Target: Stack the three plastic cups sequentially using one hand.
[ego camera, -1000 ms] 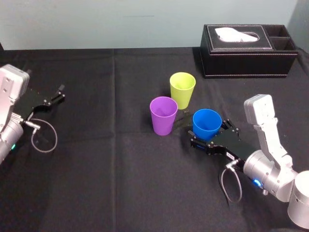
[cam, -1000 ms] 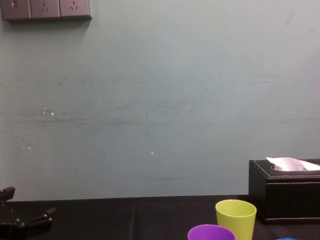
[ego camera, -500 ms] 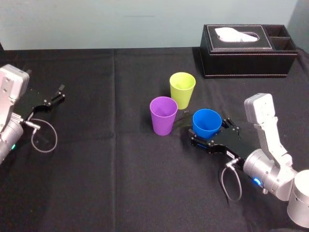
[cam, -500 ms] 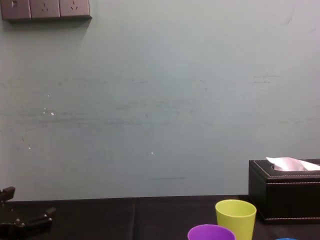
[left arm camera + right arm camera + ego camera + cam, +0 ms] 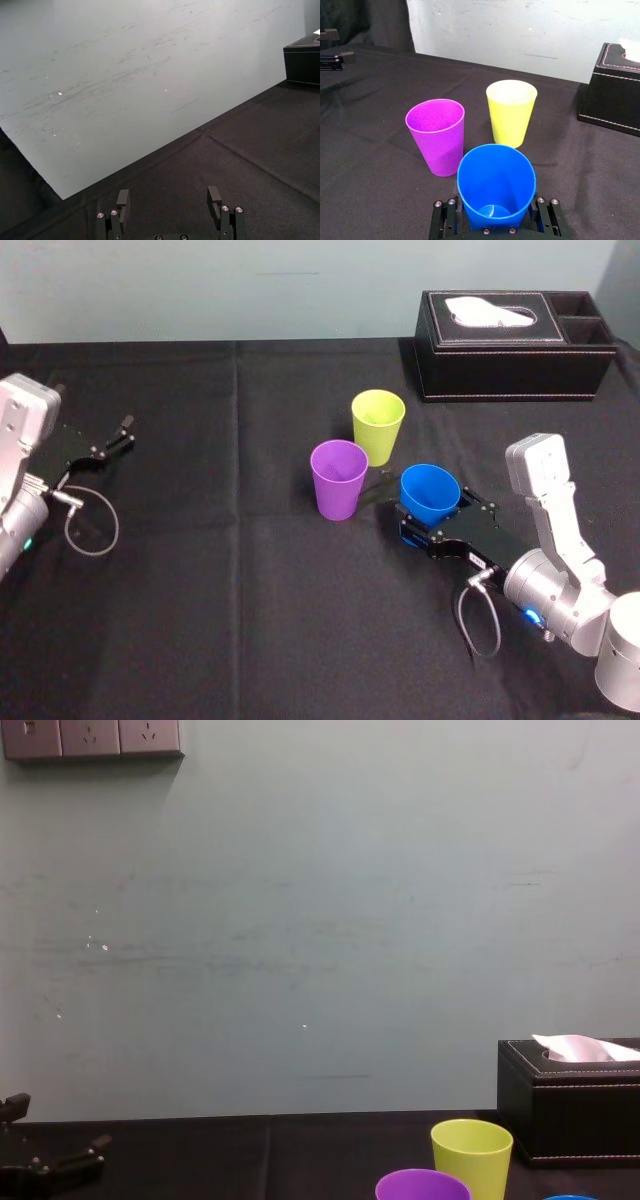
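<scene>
Blue cup: we've got it upright, mouth up, sitting right between the two fingers of the right pincer, on the right side of the tabletop and nearer to us than the other two cups.
Right pincer: it reaches in from the lower right and it's clamped on the blue cup, one flat finger pressed to each side, low on the wall.
Cup base: we can't tell whether it touches the black cloth.
Purple cup: upright, just beside the blue cup on its left, with a narrow gap and no contact.
Yellow-green cup: upright, farther back, behind the gap between the purple and blue cups and close to the purple one without touching it.
Left pincer: far out on the left of the tabletop, fingers spread wide with nothing between them, well apart from all three cups.
Tissue box: black, at the back right, well apart from the cups.
</scene>
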Controlling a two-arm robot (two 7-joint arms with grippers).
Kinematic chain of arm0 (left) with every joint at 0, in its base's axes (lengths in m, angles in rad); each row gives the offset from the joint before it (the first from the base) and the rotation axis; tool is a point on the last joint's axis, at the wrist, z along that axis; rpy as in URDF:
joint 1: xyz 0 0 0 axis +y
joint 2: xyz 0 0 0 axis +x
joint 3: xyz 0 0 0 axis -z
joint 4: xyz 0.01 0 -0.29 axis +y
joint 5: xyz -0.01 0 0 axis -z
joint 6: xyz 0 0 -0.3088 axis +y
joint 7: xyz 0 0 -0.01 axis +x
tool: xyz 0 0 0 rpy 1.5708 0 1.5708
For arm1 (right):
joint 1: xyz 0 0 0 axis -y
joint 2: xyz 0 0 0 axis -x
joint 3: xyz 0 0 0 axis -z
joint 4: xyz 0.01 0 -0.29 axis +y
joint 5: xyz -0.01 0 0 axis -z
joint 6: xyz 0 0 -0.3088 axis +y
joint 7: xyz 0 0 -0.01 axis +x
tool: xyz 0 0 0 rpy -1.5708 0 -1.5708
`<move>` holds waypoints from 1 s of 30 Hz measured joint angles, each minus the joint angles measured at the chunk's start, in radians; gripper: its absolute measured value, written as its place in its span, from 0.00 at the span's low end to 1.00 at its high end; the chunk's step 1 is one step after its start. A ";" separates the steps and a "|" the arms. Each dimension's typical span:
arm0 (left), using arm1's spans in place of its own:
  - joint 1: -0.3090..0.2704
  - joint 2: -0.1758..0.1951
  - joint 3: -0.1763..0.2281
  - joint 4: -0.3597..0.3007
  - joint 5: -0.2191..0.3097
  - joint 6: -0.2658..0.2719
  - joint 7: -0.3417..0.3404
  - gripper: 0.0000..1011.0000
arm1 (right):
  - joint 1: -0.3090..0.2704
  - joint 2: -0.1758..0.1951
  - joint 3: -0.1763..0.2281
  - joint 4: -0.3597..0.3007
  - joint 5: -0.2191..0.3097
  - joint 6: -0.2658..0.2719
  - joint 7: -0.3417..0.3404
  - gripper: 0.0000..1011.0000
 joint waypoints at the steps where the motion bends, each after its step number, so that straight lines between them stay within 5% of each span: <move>1: 0.000 0.000 0.000 0.000 0.000 0.000 0.000 1.00 | 0.000 0.000 0.000 0.000 0.000 0.000 0.000 0.72; 15: 0.000 0.000 0.000 0.000 0.000 0.000 0.000 1.00 | 0.015 0.009 0.035 -0.054 0.007 0.035 0.017 0.71; 30: 0.000 0.000 0.000 0.000 0.000 0.000 0.000 1.00 | 0.194 0.016 0.022 -0.057 0.057 0.168 0.058 0.71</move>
